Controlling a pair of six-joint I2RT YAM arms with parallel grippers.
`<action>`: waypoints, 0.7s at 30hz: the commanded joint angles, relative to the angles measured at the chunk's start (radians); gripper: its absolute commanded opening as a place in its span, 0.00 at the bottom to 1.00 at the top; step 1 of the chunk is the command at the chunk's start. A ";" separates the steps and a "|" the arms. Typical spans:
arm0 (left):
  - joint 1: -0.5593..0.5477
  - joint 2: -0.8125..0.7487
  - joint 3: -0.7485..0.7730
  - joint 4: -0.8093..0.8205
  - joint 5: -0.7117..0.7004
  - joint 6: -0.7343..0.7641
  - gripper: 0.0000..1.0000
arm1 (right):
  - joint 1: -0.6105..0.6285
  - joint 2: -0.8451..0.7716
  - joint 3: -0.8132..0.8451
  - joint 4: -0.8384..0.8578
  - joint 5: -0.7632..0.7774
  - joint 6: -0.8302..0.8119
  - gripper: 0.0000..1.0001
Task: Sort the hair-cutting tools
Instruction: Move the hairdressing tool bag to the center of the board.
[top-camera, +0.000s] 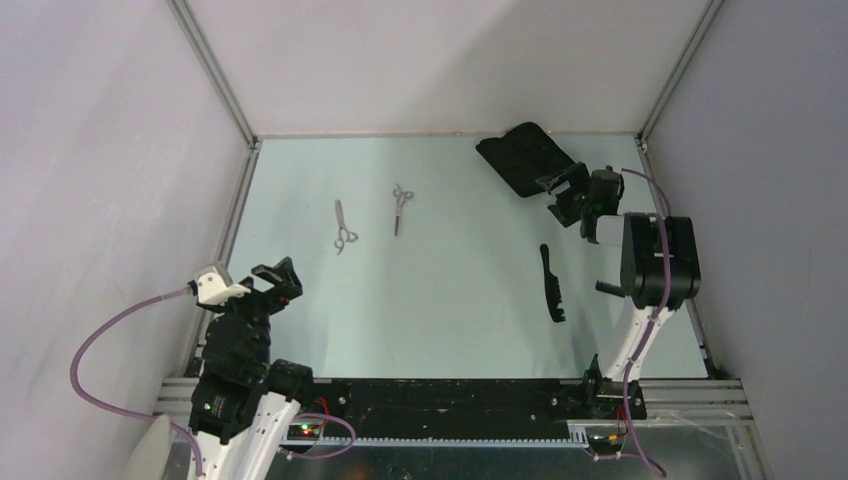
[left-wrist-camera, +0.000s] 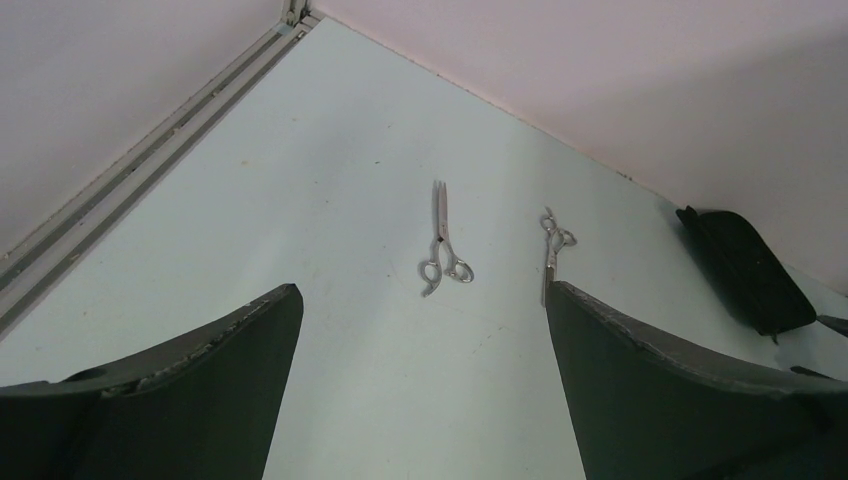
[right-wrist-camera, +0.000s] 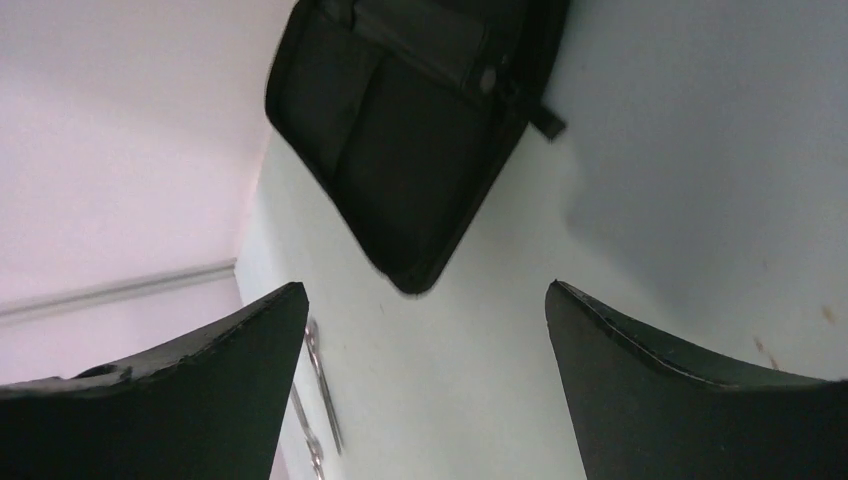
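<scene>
**Item 1. Scissors, first pair** (top-camera: 344, 228): small, slim, silver metal. They lie flat on the pale green table (top-camera: 450, 300), left of centre in the overhead view. The closed blades point to the top of the frame and the looped finger rings to the bottom. In the left wrist view they sit mid-frame, with one ring showing a small curled finger rest.

**Item 2. Scissors, second pair** (top-camera: 401, 208): same make and length, lying near the first pair to its right, not touching it. They are turned the other way, rings toward the top of the frame and blades toward the bottom.

**Item 3. Comb-like tool** (top-camera: 550, 284): narrow, black, matte, similar in length to the scissors. It lies right of centre in the overhead view, running nearly top to bottom, well apart from both pairs. Its fine detail is too small to tell.

**Item 4. Pouch** (top-camera: 525, 158): flat, black, rectangular and larger than the tools, at the upper right of the table. The right wrist view shows a strap with a snap across it and a small pull tab at one edge.

**Item 5. Left gripper** (top-camera: 278, 281): lower left of the overhead view, jaws spread wide with nothing between them, above bare table.

**Item 6. Right gripper** (top-camera: 565, 198): upper right, just beside the pouch's near edge, jaws spread wide and holding nothing.
</scene>
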 joint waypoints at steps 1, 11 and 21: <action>0.005 0.035 0.006 0.022 -0.023 -0.011 0.98 | 0.007 0.117 0.109 0.166 0.019 0.104 0.92; 0.006 0.039 -0.001 0.031 -0.005 0.012 0.98 | 0.029 0.341 0.214 0.224 0.062 0.305 0.66; 0.006 0.025 -0.008 0.041 0.011 0.015 0.98 | 0.049 0.235 0.160 0.198 -0.003 0.269 0.05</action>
